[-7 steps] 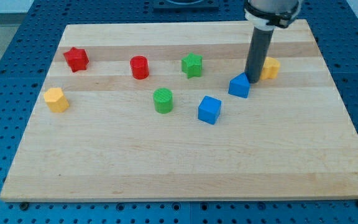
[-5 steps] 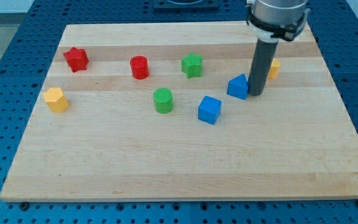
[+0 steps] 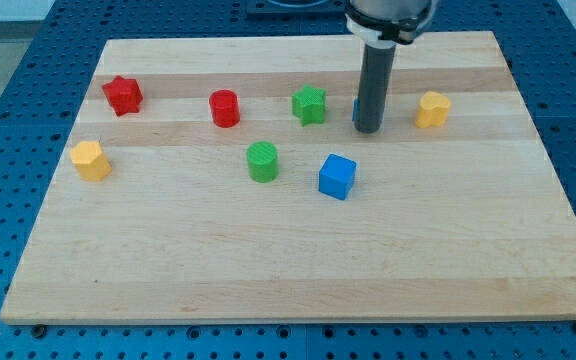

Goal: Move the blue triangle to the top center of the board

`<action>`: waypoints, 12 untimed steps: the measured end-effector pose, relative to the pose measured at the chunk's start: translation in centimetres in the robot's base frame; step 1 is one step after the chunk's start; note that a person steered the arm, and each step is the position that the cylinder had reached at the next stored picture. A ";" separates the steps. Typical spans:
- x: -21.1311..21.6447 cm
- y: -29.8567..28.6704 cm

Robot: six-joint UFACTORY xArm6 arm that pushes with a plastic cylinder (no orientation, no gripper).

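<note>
The blue triangle is almost wholly hidden behind my rod; only a thin blue sliver shows at the rod's left edge, right of the green star. My tip rests on the board at the triangle's near side, touching it. The wooden board fills the view.
A blue cube lies below my tip. A green cylinder is left of it. A yellow block lies right of my tip. A red cylinder, a red star and a yellow block lie at the left.
My rod has swung round the triangle's right side and moved left and up the view, pushing the blue triangle up-left. The yellow block at the right is uncovered now.
</note>
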State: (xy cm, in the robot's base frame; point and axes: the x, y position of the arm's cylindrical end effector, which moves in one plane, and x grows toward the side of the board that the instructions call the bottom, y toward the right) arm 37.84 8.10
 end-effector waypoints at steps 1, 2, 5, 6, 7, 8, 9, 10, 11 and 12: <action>1.4 -0.5; -1.2 -0.8; -7.7 -2.9; -4.8 -2.9; -1.8 -2.6; -2.7 -0.9; -7.6 -0.8; -11.3 -2.8; -9.8 -3.5; -5.6 -3.5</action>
State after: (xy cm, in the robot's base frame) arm 32.27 4.58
